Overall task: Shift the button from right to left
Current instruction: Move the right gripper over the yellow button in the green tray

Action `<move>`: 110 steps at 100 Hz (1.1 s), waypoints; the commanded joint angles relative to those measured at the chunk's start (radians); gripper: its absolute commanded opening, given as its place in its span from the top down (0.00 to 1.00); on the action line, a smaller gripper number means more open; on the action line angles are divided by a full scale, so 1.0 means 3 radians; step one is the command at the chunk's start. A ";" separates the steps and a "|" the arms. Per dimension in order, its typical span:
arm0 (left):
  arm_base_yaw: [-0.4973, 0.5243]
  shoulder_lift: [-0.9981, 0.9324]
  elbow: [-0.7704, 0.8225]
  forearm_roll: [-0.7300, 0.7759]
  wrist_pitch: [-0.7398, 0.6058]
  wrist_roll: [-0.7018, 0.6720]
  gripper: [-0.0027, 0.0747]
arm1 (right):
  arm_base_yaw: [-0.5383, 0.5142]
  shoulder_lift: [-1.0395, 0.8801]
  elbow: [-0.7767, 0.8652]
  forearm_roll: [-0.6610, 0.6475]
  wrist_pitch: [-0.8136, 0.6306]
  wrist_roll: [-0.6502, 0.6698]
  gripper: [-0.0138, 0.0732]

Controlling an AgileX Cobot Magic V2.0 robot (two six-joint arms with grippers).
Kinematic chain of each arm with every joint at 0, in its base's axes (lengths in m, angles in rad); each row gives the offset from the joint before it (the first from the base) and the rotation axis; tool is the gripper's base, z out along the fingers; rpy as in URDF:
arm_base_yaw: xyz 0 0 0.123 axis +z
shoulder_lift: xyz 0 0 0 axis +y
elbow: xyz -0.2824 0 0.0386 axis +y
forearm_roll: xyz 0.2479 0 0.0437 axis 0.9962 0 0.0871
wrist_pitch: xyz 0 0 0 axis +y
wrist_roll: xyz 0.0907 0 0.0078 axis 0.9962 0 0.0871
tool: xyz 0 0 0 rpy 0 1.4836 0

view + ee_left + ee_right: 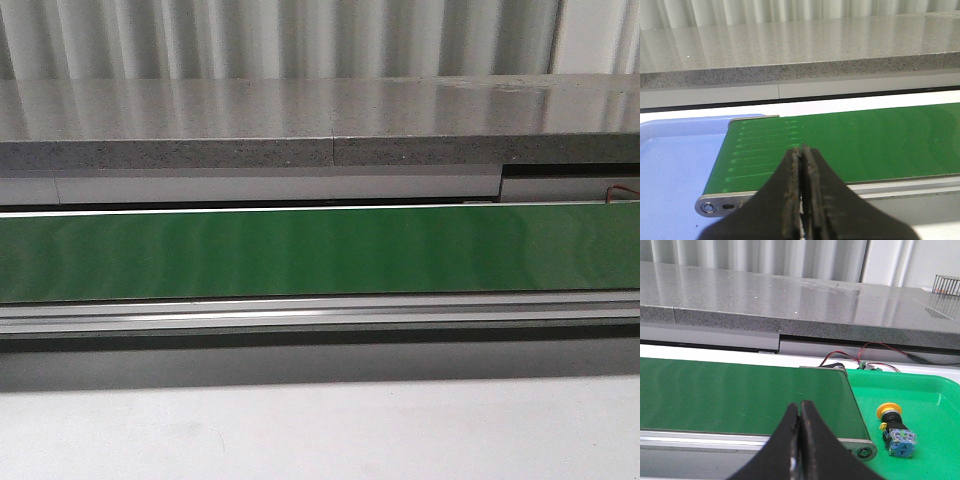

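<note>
The button (895, 430) lies on its side in a green tray (930, 390) beyond the belt's right end; its yellow cap, black collar and blue-and-clear block all show. My right gripper (800, 407) is shut with nothing in it, hanging over the near edge of the green conveyor belt (740, 395), well to the left of the button. In the left wrist view my left gripper (803, 150) is also shut and empty, above the belt's left end (840, 140). Neither gripper nor the button appears in the front view.
A pale blue tray (670, 165) sits past the belt's left end roller (715, 205). A grey stone ledge (320, 120) runs behind the belt (320, 250). Red wires (860, 352) loop behind the green tray. A wire basket (947, 285) stands on the ledge at far right.
</note>
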 commanded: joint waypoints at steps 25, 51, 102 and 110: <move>0.0000 -0.0108 0.0128 -0.0023 -0.0249 -0.0025 0.99 | -0.0009 -0.0063 -0.0072 -0.0023 -0.0263 -0.0006 0.92; 0.0000 -0.0108 0.0128 -0.0023 -0.0249 -0.0025 0.99 | -0.0009 -0.0063 -0.0072 -0.0023 -0.0263 -0.0006 0.92; 0.0000 -0.0108 0.0128 -0.0023 -0.0249 -0.0025 0.99 | -0.0009 -0.0003 -0.0309 -0.0052 0.0132 -0.0006 0.92; 0.0000 -0.0108 0.0128 -0.0023 -0.0249 -0.0025 0.99 | -0.0009 0.0130 -0.0577 -0.0052 0.0470 -0.0006 0.92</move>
